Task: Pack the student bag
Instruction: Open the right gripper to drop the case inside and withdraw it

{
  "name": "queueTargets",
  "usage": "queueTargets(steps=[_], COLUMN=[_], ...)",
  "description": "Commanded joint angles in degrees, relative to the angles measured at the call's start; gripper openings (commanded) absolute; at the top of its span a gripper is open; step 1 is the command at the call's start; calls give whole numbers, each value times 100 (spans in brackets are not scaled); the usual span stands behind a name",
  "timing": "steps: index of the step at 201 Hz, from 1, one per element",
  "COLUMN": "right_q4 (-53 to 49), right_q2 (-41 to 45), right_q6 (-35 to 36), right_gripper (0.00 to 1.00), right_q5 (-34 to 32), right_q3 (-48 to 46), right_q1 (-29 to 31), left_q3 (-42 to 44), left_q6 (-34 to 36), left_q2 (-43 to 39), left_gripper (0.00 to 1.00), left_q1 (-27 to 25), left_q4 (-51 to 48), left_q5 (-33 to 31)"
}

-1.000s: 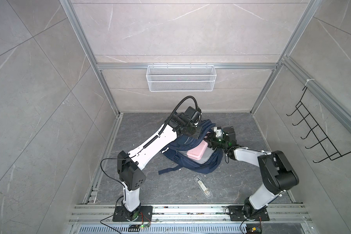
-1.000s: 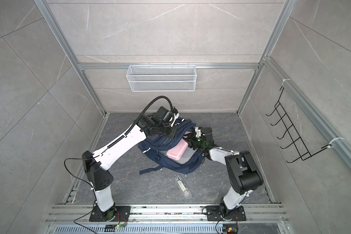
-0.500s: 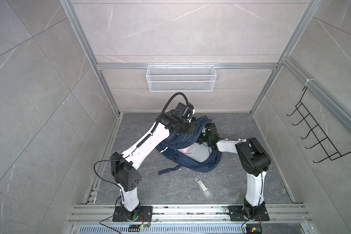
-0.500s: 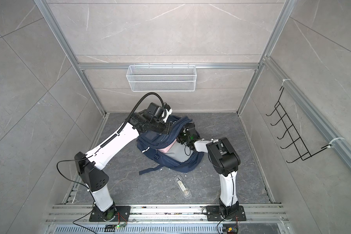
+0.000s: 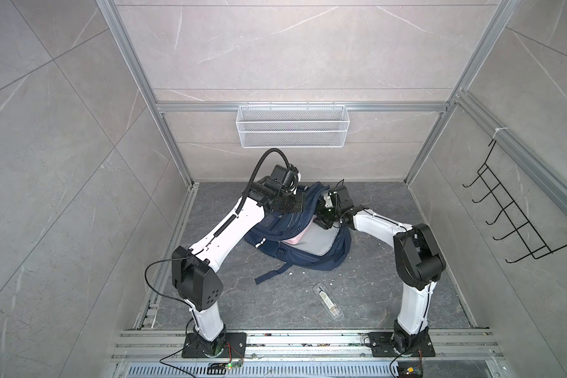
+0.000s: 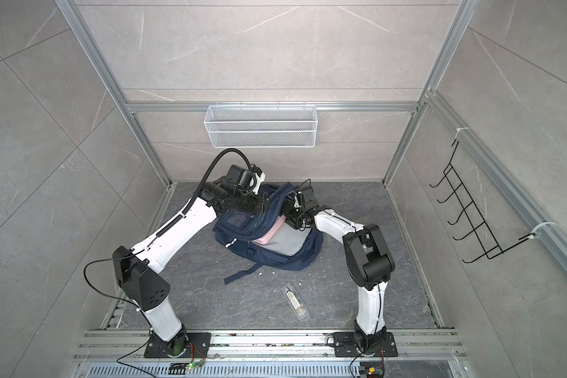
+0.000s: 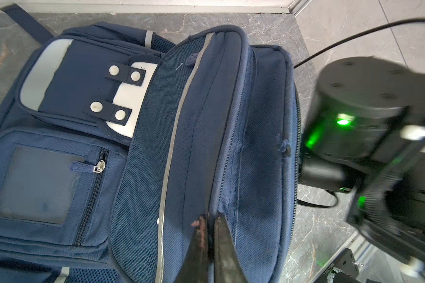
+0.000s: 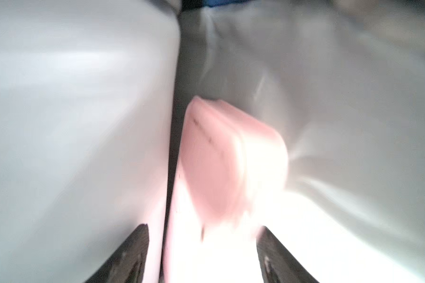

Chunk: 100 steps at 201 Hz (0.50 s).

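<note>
The student bag (image 5: 321, 258), a navy-blue backpack, lies on the floor in both top views (image 6: 292, 258), its main opening showing light grey lining (image 5: 315, 240). My left gripper (image 7: 210, 218) is shut on a fold of the bag's navy top flap and holds it up; it shows in both top views (image 5: 303, 204) (image 6: 265, 204). My right gripper (image 8: 201, 235) reaches inside the opening and is open. A pink case (image 8: 231, 159) lies on the lining just ahead of its spread fingertips, free of them. Part of that case peeks from under the flap (image 5: 297, 238) (image 6: 269, 236).
A clear plastic case (image 5: 328, 304) lies on the floor in front of the bag. A loose navy strap (image 5: 272, 273) trails off to the bag's front left. A white wire basket (image 5: 292, 126) hangs on the back wall. A black hook rack (image 5: 511, 216) is on the right wall.
My right gripper carried the pink case into the bag under the flap, then spread its jaws off it. My left gripper kept its pinch on the flap and raised it slightly.
</note>
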<state>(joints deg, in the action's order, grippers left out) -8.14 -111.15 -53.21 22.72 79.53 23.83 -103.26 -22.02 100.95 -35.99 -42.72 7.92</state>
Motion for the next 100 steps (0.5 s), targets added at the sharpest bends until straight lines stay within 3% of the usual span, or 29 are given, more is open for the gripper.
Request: queueTargets(steps=[1,55,100], right_q4=[-1031,-1181,-1245], right_q2=[354,1577,3253], right_q6=[761,1330,1611], right_gripper=[71,68,65], right_q5=[-123,-352,-761], right_q3=[116,-1269,-2712], right_q1=[-120,-245,-247], left_q3=[-54,13,-133], left_q6=[-140,-289,-209], left_q2=[-374,-83,472], left_gripper=[0,0,0], left_q1=[22,-28,-613], left_q4=[583,668,628], left_q5=[145,319,-122])
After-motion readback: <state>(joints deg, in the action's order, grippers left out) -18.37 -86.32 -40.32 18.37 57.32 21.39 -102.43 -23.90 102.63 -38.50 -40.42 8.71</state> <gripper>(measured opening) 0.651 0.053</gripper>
